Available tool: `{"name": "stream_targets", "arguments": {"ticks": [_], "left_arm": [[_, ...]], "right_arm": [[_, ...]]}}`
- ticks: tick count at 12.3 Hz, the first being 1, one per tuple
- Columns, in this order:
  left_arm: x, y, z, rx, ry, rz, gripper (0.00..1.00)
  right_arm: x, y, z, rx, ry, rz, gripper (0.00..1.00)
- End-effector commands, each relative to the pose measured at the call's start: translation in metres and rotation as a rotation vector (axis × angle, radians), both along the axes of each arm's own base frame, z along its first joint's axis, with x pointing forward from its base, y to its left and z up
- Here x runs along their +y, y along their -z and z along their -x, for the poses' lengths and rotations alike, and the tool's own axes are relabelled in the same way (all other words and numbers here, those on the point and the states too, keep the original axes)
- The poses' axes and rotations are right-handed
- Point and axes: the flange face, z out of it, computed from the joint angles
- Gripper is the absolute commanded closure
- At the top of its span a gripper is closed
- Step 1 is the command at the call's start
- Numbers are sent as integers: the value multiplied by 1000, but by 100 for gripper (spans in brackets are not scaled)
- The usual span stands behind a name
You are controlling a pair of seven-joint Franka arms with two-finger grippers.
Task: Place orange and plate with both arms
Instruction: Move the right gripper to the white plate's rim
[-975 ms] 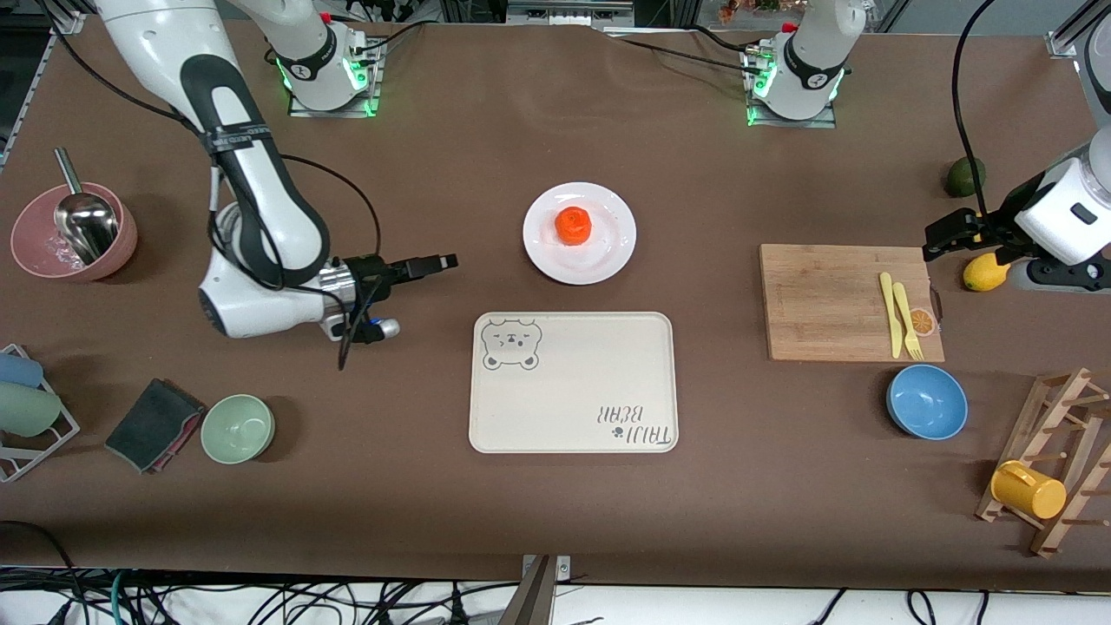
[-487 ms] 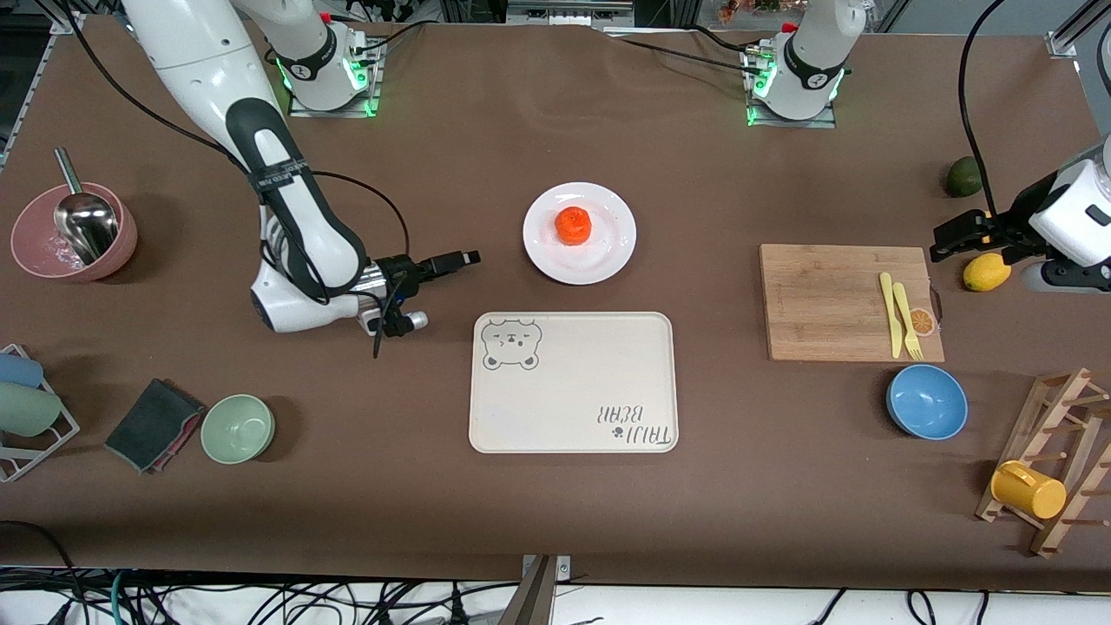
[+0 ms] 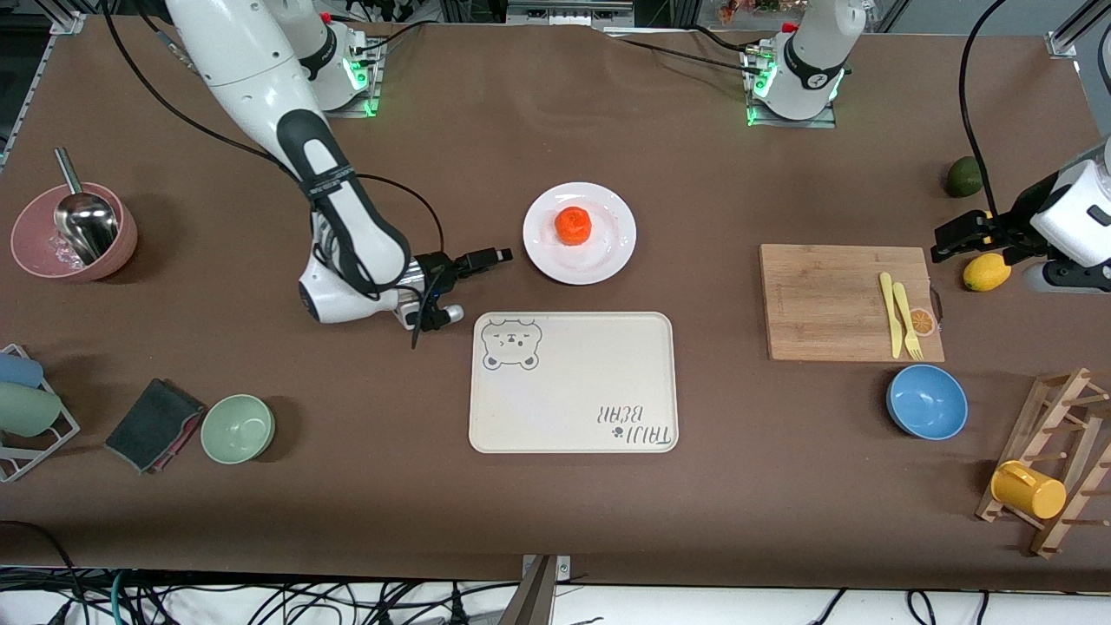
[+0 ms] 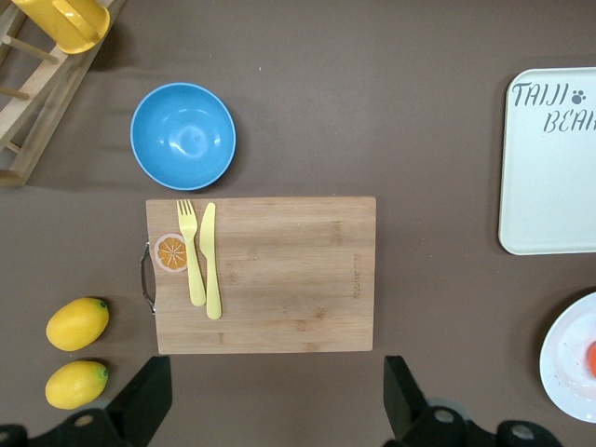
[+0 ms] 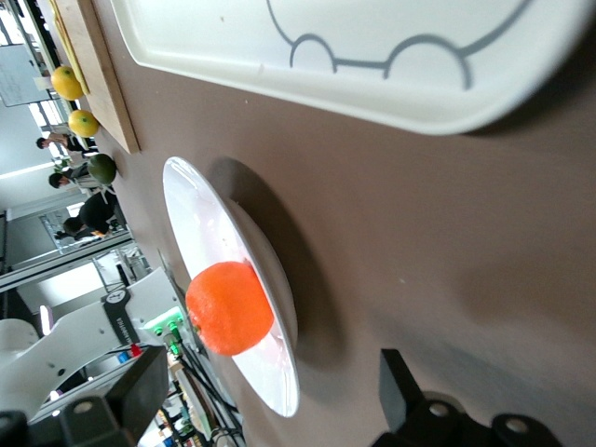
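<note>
The small round orange [image 3: 573, 225] sits on the round shiny white plate [image 3: 608, 256], near the right gripper [image 3: 493, 257] — fingers spread, pointing at it. The left gripper [image 3: 955, 236] waits spread over the lemons — well apart.

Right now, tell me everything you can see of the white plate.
The plate is round, plain glossy white, ceramic by its look, with a shallow raised rim. It lies flat on the brown table, farther from the front camera than the cream tray and apart from it. The orange sits on it, a little off centre. Nothing else touches it; the right gripper, open, points at its rim from the right arm's end, still short of it.
</note>
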Motion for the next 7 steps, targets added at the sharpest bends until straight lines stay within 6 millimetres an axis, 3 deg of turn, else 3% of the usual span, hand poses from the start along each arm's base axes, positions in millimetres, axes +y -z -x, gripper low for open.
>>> {"name": "stream_targets", "arguments": {"ticks": [1, 2, 3, 5, 6, 7], "left_arm": [[-2, -1, 0, -10, 19, 23, 0], [-2, -1, 0, -9, 16, 23, 0], [-2, -1, 0, -9, 14, 23, 0], [-3, -1, 0, -9, 16, 23, 0], [-5, -1, 0, -9, 17, 23, 0], [-5, -1, 0, -9, 19, 23, 0]], "right_arm": [[28, 3, 19, -38, 18, 12, 0], [40, 3, 24, -54, 18, 21, 3], [48, 3, 28, -67, 24, 29, 16], [54, 5, 34, -88, -1, 25, 25], [52, 13, 37, -97, -18, 21, 35], [51, 20, 40, -106, -35, 17, 53]]}}
